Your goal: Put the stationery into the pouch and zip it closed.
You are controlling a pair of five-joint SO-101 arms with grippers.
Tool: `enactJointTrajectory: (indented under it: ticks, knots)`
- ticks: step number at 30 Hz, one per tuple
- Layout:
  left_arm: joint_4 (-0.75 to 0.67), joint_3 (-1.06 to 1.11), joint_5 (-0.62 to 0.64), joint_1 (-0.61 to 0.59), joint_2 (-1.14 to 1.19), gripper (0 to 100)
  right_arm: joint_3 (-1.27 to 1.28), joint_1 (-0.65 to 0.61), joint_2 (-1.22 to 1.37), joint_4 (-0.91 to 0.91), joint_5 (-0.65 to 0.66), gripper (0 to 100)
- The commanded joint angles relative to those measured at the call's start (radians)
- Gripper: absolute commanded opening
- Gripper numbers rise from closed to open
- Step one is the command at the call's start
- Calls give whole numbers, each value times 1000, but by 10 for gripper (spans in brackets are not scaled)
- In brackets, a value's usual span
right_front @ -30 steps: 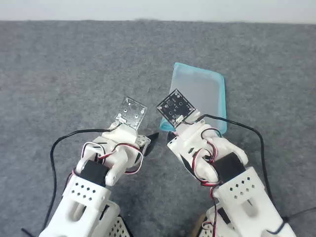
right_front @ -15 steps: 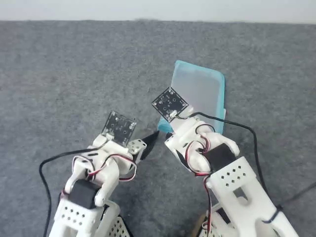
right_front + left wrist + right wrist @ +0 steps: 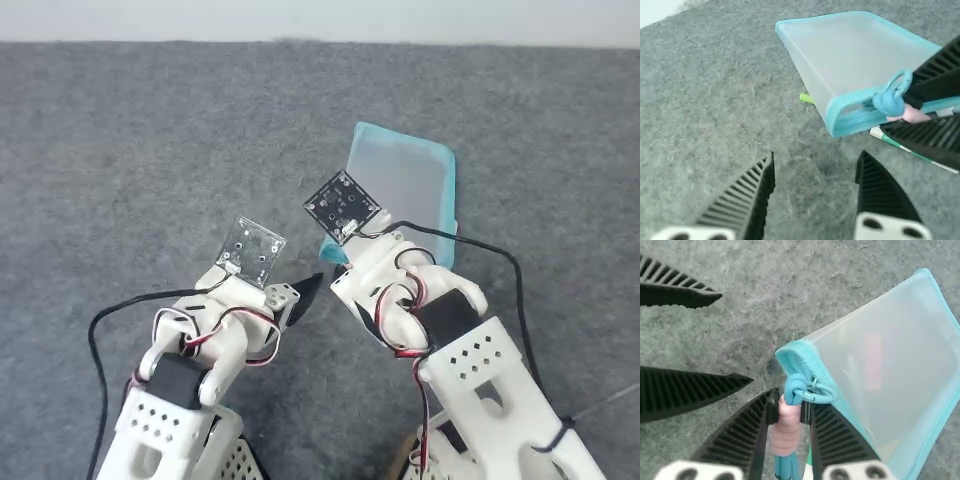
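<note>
A translucent pouch (image 3: 405, 195) with teal trim is on the grey mat, its near end held up by my right gripper. My right gripper (image 3: 789, 410) is at the pouch's (image 3: 880, 370) near corner, shut on the blue zipper pull (image 3: 807, 389) and its pink tag (image 3: 785, 432). My left gripper (image 3: 817, 160) stands open just left of that corner, well above the mat, with nothing between its fingers. From the left wrist I see the pouch (image 3: 860, 60), the right gripper (image 3: 905, 107) on the pull, a green tip (image 3: 806, 98) peeking from under the pouch, and a white-and-green pen (image 3: 910, 150) beside the right fingers. A faint pink shape (image 3: 872, 360) shows through the pouch.
Grey carpet-like mat (image 3: 150, 150) covers the table, with open room to the left and at the back. The mat's far edge (image 3: 300, 42) meets a pale wall. Black cables (image 3: 110, 320) trail from both arms.
My left arm drew back toward the near left, then came forward again to the pouch corner. The right arm shifted slightly left and kept hold of the zipper pull.
</note>
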Motion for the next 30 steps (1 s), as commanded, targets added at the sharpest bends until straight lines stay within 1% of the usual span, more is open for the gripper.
enactJointTrajectory:
  ticks: [1,7,12,16,20,22,27,30]
  knots:
    - [-37,-27,-6,-3,15,254,-52,-10,-2,10,-14,6]
    - [-38,-24,-8,-3,17,254,-49,-12,-22,13,-12,6]
    - [-61,-22,-5,-3,20,305,-34,-12,-110,42,18,6]
    - [-66,-22,-5,-3,18,305,-3,-16,-159,45,28,6]
    - [-97,-21,-5,-3,21,305,14,-70,-163,51,29,6]
    - [-100,-24,-5,-3,21,305,14,-96,-163,68,55,6]
    - [-103,-24,-5,-2,21,305,15,-110,-168,82,69,6]
    - [-146,-7,-5,-8,23,305,6,-122,-173,101,72,6]
